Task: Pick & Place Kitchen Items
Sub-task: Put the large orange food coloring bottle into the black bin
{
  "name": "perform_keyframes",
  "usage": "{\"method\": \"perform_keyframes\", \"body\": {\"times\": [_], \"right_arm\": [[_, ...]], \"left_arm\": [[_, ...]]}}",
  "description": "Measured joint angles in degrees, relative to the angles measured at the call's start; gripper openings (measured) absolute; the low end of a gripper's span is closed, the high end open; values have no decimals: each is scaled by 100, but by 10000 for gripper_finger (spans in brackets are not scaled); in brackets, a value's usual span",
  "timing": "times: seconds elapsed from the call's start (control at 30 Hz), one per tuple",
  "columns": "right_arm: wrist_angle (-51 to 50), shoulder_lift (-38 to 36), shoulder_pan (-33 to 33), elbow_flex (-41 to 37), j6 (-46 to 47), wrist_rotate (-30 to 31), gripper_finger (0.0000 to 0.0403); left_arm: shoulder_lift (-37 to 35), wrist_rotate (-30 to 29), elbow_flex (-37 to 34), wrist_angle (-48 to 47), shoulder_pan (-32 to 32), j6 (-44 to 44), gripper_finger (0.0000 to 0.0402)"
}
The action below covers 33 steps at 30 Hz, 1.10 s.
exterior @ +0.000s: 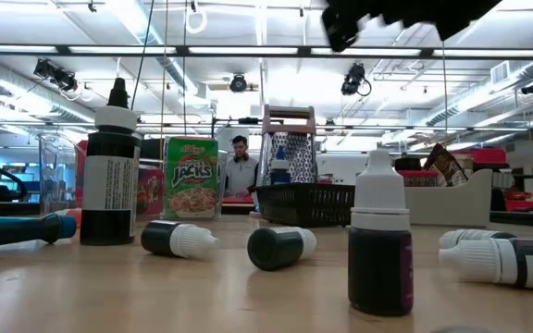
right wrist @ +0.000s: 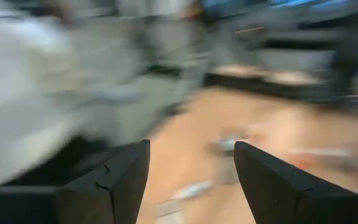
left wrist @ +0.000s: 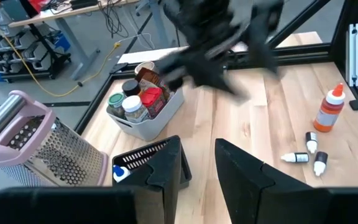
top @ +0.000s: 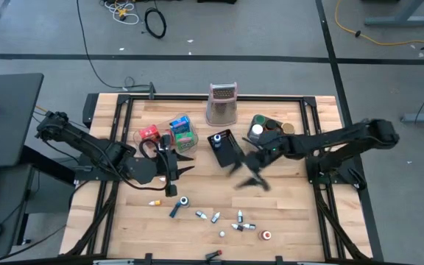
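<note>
Wooden desk (top: pixel 293 221) is carrying everything under bright ceiling lights. Left tool (top: pixel 174 168) is hovering near the clear tray (top: pixel 169 135), its fingers (left wrist: pixel 166 171) parted around nothing. Right tool (top: pixel 250 177) is hanging above mid-desk, released and empty, right of the black mesh basket (top: pixel 225 147). Grey bin (top: pixel 265 129) is sitting far right, holding spice jars. Small vials (top: pixel 238 222) are lying scattered along the near edge.
</note>
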Motion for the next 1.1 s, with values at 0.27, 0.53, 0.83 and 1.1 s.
{"method": "perform_keyframes", "body": {"times": [0.27,0.53,0.83,1.1], "right_arm": [[-483,-772,379,-899,-1044,-2489,242],[1726,-910,1112,-2290,-493,-1826,242],[2760,-755,2051,-2682,-292,-1337,242],[3144,104,2688,-2680,-785,-432,242]], "left_arm": [[0,0,0,7,0,-60,109],[0,-24,0,11,0,-101,109],[0,-109,0,24,2,-268,109],[0,-196,0,65,2,-470,109]]}}
